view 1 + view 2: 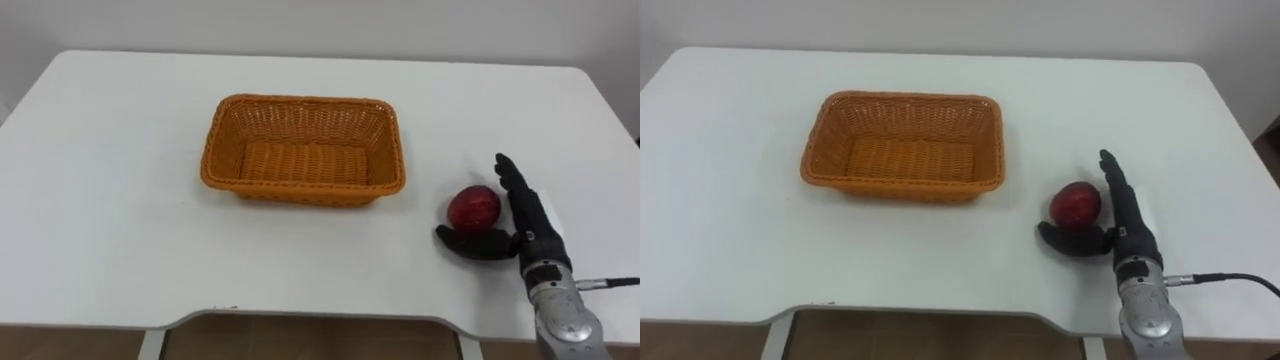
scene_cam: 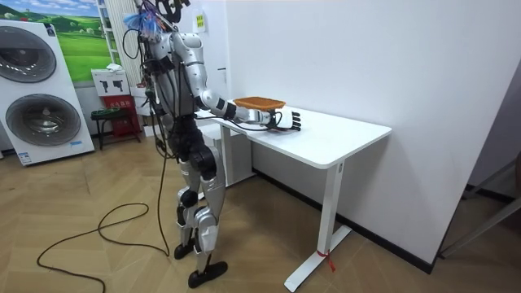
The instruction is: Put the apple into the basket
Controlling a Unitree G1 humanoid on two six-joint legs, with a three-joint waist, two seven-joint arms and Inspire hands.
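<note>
Right hand (image 1: 528, 226) is sitting open at lower right of frame, fingers straight, thumb spread just beside the apple (image 1: 474, 207) on the table (image 1: 120, 200), right of the basket (image 1: 300, 190). Risk: closing fingers nudging the round apple, sending it rolling away.

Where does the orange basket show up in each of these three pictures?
Left eye view: basket, slightly left of centre.
Right eye view: basket, further left of centre.
Room view: basket, small, upper middle, on the table.
Shared landmark: the right hand, on the table to its right.
</note>
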